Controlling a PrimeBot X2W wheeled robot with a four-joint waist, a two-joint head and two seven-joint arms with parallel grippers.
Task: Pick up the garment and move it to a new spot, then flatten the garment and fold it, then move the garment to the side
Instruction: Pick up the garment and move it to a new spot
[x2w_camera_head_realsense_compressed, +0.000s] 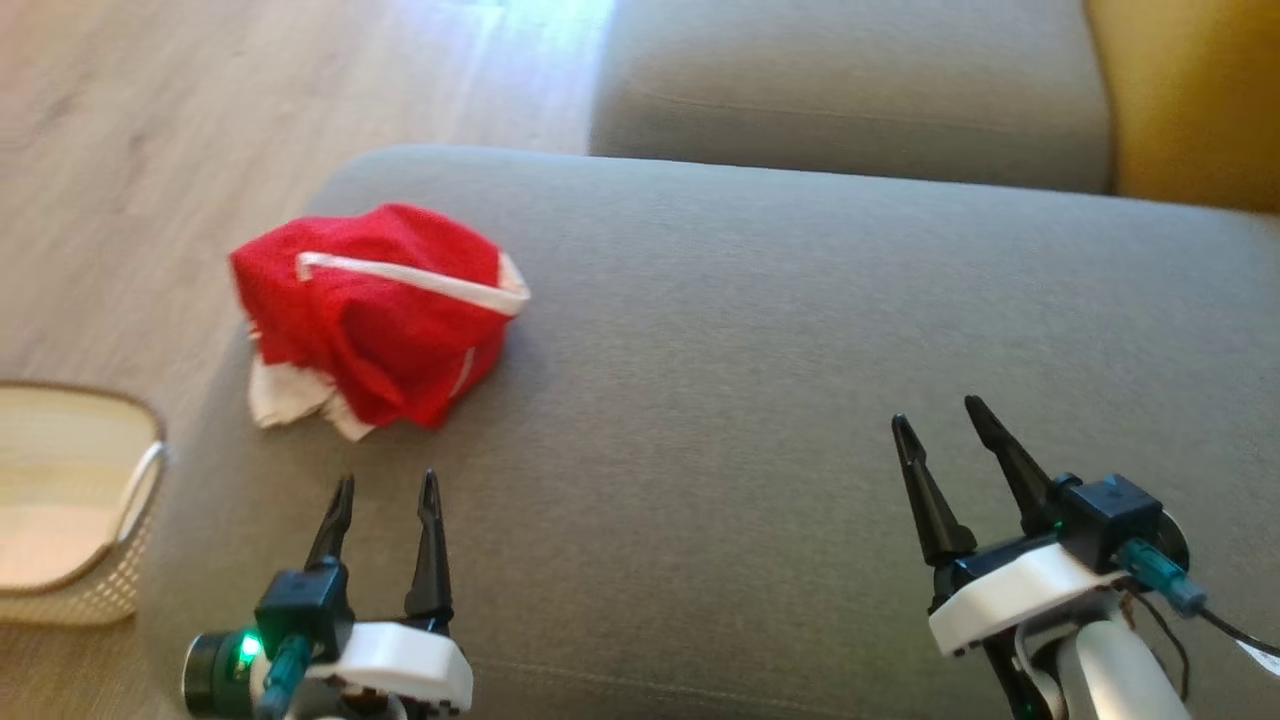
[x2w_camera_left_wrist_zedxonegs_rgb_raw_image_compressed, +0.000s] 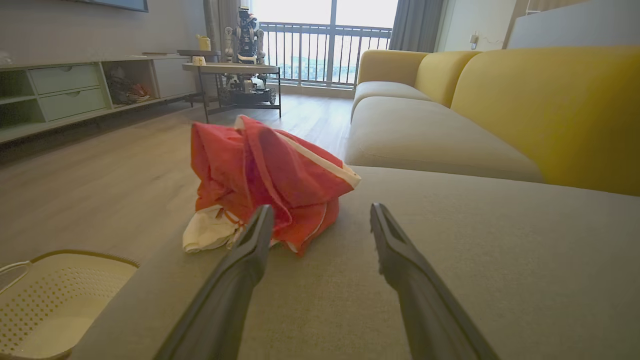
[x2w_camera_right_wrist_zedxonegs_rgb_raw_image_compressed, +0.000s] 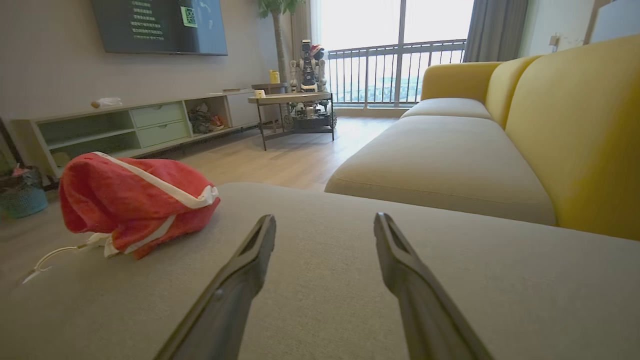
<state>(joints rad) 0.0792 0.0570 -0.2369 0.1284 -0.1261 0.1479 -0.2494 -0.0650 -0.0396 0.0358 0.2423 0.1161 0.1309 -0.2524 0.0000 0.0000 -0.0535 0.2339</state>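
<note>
Left pincer and right pincer are being held released. The far-left garment is seemingly being lined up for pickup.

We noted a perforated cream basket on the wood floor beside the grey sofa cushion, yellow backrest behind.

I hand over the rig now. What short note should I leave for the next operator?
Left gripper: open, empty, just short of the garment.
Right gripper: open, empty, over bare cushion, well apart from the garment.
Garment: red with white trim, crumpled near the cushion's left edge. A basket stands on the floor to the left.
Done: no step, judging by the heap.
Left: pick up, move, flatten, fold, set aside.
</note>
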